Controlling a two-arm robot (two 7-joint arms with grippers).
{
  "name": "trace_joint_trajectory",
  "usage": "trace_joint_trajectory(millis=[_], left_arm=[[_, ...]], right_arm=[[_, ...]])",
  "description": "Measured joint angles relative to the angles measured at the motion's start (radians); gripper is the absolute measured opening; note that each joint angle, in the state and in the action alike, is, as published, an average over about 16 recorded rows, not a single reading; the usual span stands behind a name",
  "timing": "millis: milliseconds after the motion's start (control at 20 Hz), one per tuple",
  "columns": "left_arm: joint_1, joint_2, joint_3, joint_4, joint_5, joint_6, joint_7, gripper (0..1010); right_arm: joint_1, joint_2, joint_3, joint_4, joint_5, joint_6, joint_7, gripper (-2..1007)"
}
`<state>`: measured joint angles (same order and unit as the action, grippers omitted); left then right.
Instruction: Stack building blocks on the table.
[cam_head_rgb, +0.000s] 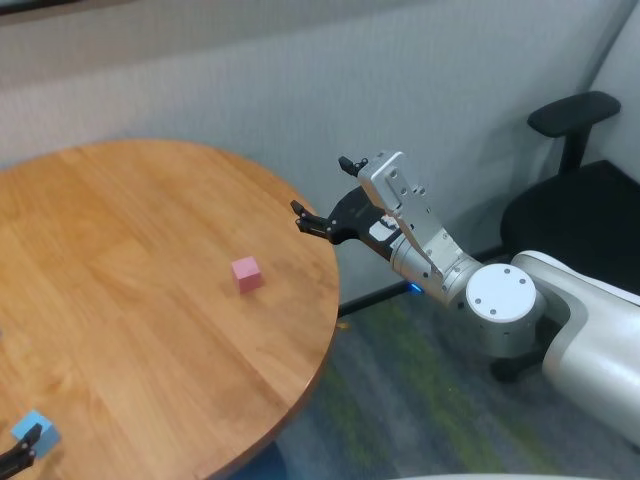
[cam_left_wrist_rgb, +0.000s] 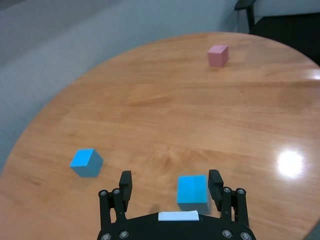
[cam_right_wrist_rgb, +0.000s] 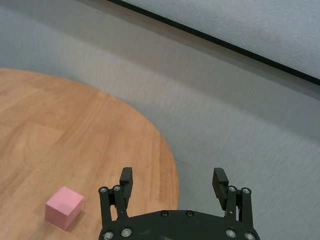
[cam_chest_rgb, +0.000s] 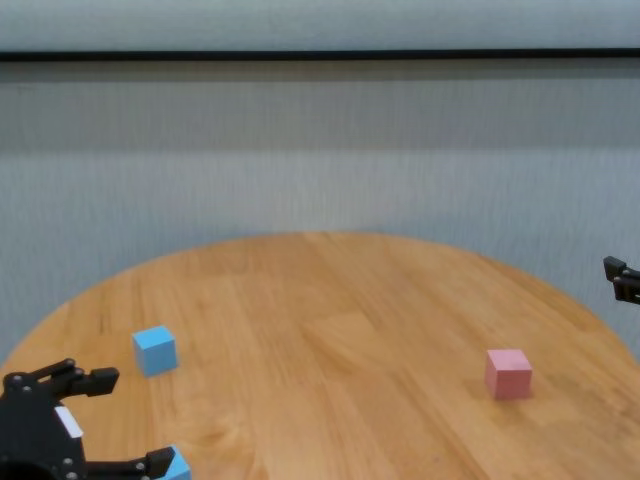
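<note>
While nothing is stacked yet, broad round table (cam_head_rgb: 120, 300) of orange-brown planks, smooth and a little glossy, carrying all three blocks, each apart from the others.

Right gripper (cam_head_rgb: 322, 193) hanging off the table's right edge, above the floor, jaws spread wide and empty. Left gripper (cam_left_wrist_rgb: 171, 186) low at the near left of the table, jaws likewise spread, nothing clamped; near blue block (cam_left_wrist_rgb: 193, 193) sitting by its fingertips, not between them, contact with one of them not clear.

Second blue block (cam_chest_rgb: 155, 350) farther back on the left side, well apart from the first. Pink block (cam_head_rgb: 246, 273) alone on the right side, near the rim, nearer the right gripper than anything else.

Judged by look: small matte cubes, light, rigid, not fragile, little risk of crushing. Flat parallel faces, so best taken squarely across two opposite sides, mid-height, fingers aligned to the faces rather than the corners. Likely to skid or twist on the smooth wood if nudged off-centre; likely to topple a stack if released askew.
</note>
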<state>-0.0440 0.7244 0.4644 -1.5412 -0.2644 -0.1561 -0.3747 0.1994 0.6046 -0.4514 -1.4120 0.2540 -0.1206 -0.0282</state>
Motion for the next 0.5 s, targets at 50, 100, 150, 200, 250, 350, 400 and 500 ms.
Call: trace_joint_trajectory(millis=[50, 100, 150, 200, 250, 350, 400, 500], left_arm=[[0.001, -0.001, -0.001, -0.002, -0.001, 0.0, -0.006, 1003], [0.001, -0.001, -0.002, -0.004, -0.001, 0.0, -0.012, 1003], [0.002, -0.002, -0.002, -0.005, -0.001, 0.001, -0.017, 1003], [0.002, -0.003, -0.002, -0.006, 0.0, 0.001, -0.023, 1003], [0.002, -0.004, -0.002, -0.006, 0.001, 0.001, -0.028, 1003], [0.002, -0.008, -0.001, -0.004, 0.005, 0.001, -0.038, 1003], [0.001, -0.01, 0.0, -0.002, 0.008, 0.002, -0.042, 1003], [-0.001, -0.015, 0.003, 0.002, 0.014, 0.002, -0.05, 1003]], right_arm=[[0.0, 0.0, 0.0, 0.0, 0.0, 0.0, 0.0, 1005], [0.0, 0.0, 0.0, 0.0, 0.0, 0.0, 0.0, 1005], [0.0, 0.0, 0.0, 0.0, 0.0, 0.0, 0.0, 1005], [0.0, 0.0, 0.0, 0.0, 0.0, 0.0, 0.0, 1005], [0.0, 0.0, 0.0, 0.0, 0.0, 0.0, 0.0, 1005], [0.0, 0.0, 0.0, 0.0, 0.0, 0.0, 0.0, 1005], [0.0, 0.0, 0.0, 0.0, 0.0, 0.0, 0.0, 1005], [0.0, 0.0, 0.0, 0.0, 0.0, 0.0, 0.0, 1005]])
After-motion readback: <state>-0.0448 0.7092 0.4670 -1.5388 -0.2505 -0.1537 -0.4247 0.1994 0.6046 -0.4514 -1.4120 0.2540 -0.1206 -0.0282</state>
